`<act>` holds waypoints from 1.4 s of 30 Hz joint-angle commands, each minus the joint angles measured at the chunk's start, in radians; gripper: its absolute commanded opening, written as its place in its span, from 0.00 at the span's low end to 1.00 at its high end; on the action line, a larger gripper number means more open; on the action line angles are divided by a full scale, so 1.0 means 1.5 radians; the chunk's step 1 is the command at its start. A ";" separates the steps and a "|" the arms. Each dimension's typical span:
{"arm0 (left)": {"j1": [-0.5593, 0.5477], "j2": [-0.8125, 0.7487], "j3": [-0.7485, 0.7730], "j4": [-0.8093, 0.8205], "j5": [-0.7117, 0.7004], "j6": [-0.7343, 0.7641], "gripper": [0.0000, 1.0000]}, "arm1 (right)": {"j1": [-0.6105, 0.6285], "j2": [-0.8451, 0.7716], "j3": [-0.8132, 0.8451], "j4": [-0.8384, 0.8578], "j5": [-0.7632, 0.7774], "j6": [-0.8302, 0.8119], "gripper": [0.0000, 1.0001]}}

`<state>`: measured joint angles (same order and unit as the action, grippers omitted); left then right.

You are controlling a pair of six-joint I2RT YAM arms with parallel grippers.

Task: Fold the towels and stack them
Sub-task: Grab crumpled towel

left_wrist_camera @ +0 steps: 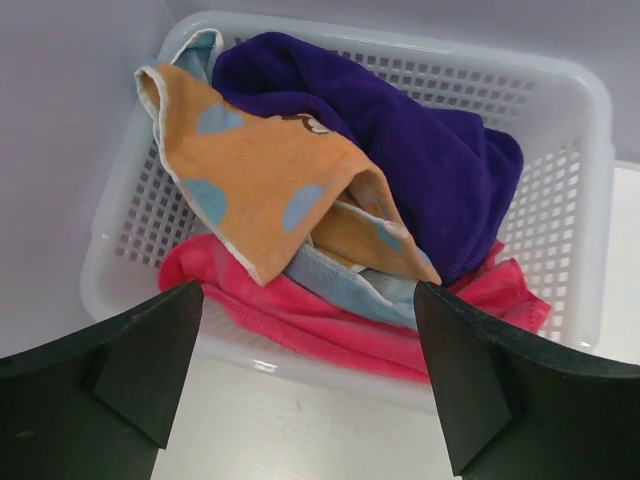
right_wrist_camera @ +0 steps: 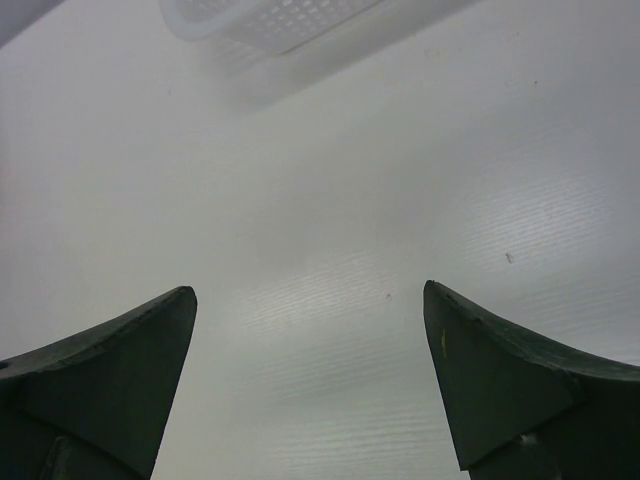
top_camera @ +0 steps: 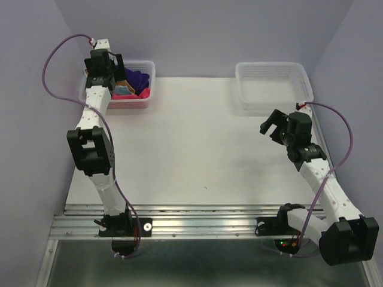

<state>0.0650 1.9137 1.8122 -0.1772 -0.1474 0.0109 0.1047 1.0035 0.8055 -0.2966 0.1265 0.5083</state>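
So, left gripper hangs spread wide, towels bunched in the basket just ahead of its fingertips. Right gripper is spread too, gripping nothing, over the table.

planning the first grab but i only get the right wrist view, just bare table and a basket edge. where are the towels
Observer: All piled unfolded in the white basket at the far left corner of the table.
Operator: is the left arm near them
Observer: Yes, the left pincer hangs over the near side of that basket, jaws open, holding nothing.
Operator: which one is on top
Observer: The orange towel with blue spots lies on top, partly over the purple towel; the pink towel sits lowest, at the near side.
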 commanded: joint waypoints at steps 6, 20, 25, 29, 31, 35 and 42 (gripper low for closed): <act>0.018 0.124 0.142 -0.038 0.033 0.137 0.99 | -0.002 0.020 0.035 0.029 0.060 -0.027 1.00; 0.060 0.224 0.218 -0.024 0.088 0.147 0.98 | -0.002 0.074 0.029 0.040 0.044 -0.019 1.00; 0.067 0.266 0.266 -0.016 0.093 0.147 0.98 | -0.002 0.080 0.030 0.040 0.047 -0.022 1.00; 0.069 0.293 0.295 -0.009 0.095 0.166 0.98 | -0.002 0.079 0.032 0.039 0.047 -0.022 1.00; 0.070 0.304 0.305 -0.009 0.114 0.174 0.98 | -0.002 0.077 0.032 0.039 0.047 -0.023 1.00; 0.069 0.312 0.310 -0.004 0.103 0.174 0.94 | -0.002 0.072 0.030 0.043 0.052 -0.023 1.00; 0.075 0.319 0.316 0.028 0.065 0.160 0.39 | -0.002 0.083 0.031 0.046 0.050 -0.028 1.00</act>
<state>0.1616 2.4096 2.2208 -0.2028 -0.0189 0.2550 0.1047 1.1221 0.8055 -0.2752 0.1848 0.4847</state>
